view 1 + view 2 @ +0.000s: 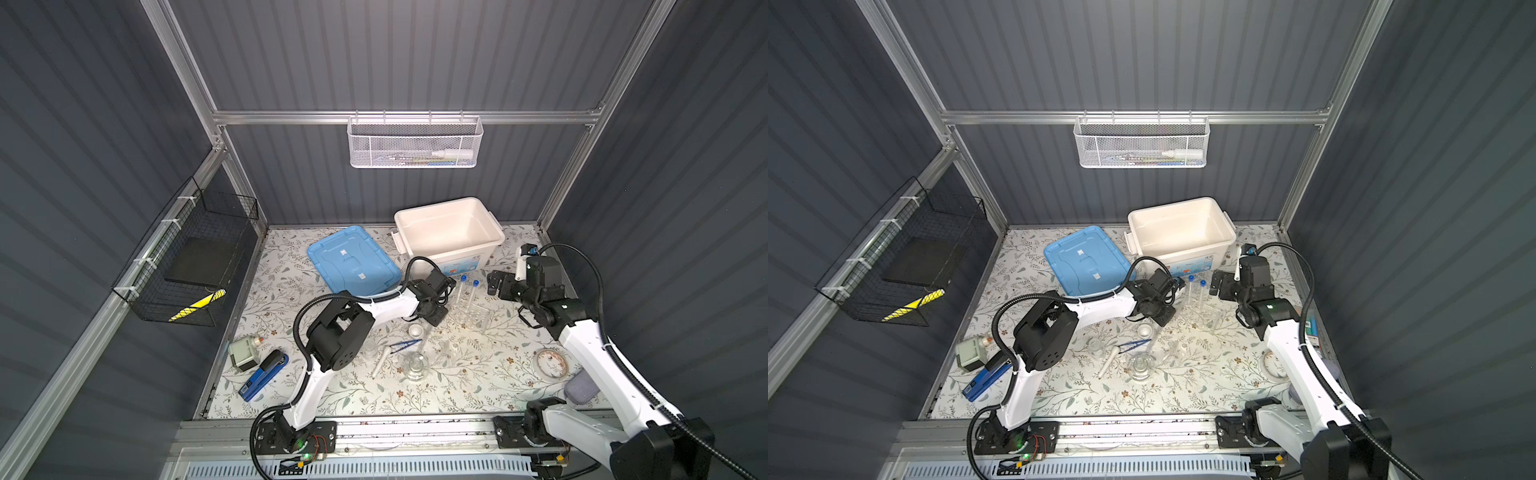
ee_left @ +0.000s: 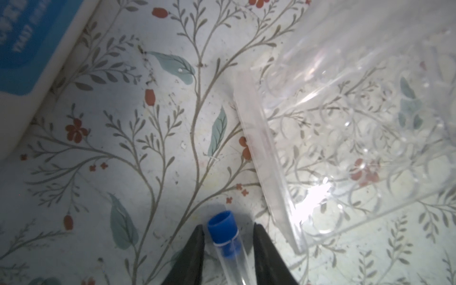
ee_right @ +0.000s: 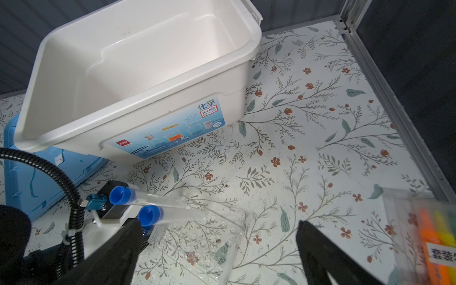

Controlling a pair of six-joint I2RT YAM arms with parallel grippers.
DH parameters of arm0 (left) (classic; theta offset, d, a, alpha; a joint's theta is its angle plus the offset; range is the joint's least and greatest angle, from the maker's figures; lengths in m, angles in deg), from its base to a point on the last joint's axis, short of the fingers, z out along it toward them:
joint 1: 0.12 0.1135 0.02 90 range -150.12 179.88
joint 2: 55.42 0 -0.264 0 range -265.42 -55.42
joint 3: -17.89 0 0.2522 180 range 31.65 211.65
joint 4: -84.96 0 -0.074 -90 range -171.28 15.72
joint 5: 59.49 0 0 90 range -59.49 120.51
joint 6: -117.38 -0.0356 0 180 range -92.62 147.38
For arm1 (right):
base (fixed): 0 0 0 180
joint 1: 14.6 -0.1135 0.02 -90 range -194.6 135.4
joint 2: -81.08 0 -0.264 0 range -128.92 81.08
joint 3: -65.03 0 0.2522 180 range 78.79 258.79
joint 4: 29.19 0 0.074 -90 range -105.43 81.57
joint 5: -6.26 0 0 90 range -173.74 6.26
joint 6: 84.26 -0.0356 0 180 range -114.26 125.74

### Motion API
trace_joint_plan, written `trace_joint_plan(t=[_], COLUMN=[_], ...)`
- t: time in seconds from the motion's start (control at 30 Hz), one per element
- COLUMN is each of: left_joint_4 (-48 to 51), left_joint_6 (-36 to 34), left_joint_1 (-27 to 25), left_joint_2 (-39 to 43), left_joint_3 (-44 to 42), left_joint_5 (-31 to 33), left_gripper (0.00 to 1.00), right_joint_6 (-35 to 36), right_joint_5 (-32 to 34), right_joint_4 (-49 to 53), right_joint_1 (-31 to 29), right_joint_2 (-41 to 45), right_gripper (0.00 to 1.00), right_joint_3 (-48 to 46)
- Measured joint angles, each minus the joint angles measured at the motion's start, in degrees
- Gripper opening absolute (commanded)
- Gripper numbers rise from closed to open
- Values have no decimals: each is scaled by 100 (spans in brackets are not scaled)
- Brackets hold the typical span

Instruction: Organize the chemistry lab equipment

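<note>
**A:** What must the left gripper (image 2: 228, 225) do well now?

**B:** I judge that the step concerns the blue-capped test tube (image 2: 230, 256) at the clear tube rack (image 2: 345, 123). The gripper should keep the tube in line with a free hole of the rack and move slowly. The tube is thin and smooth, so it can slip or tip.

**A:** Does it hold the tube?

**B:** The tube lies between its two fingers, with the cap near the fingertips, just beside the edge of the rack. The jaws are partly open, and a thin gap seems to show on each side of the cap. So I cannot tell if the tube is pinched.

**A:** And the right gripper (image 3: 219, 246)?

**B:** It is spread wide, with nothing in it. It is near the rack, on the side away from the left gripper. In the rack, two capped tubes (image 1: 463, 291) stand upright.
</note>
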Motion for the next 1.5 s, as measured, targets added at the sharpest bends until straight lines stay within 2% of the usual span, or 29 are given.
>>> trace_joint_plan(t=[0.07, 0.3, 1.5], left_joint_4=[-7, -74, 376], left_joint_6=[28, 127, 459], left_joint_1=[0, 0, -114], left_joint_2=[2, 131, 573], left_joint_3=[0, -205, -704], left_joint_5=[9, 24, -20], left_gripper=[55, 56, 46], right_joint_6=[0, -26, -83], right_joint_5=[0, -2, -2], right_joint_4=[-2, -4, -7], right_joint_1=[0, 2, 28], right_joint_2=[4, 15, 15], right_gripper=[99, 99, 99], right_joint_3=[0, -55, -63])
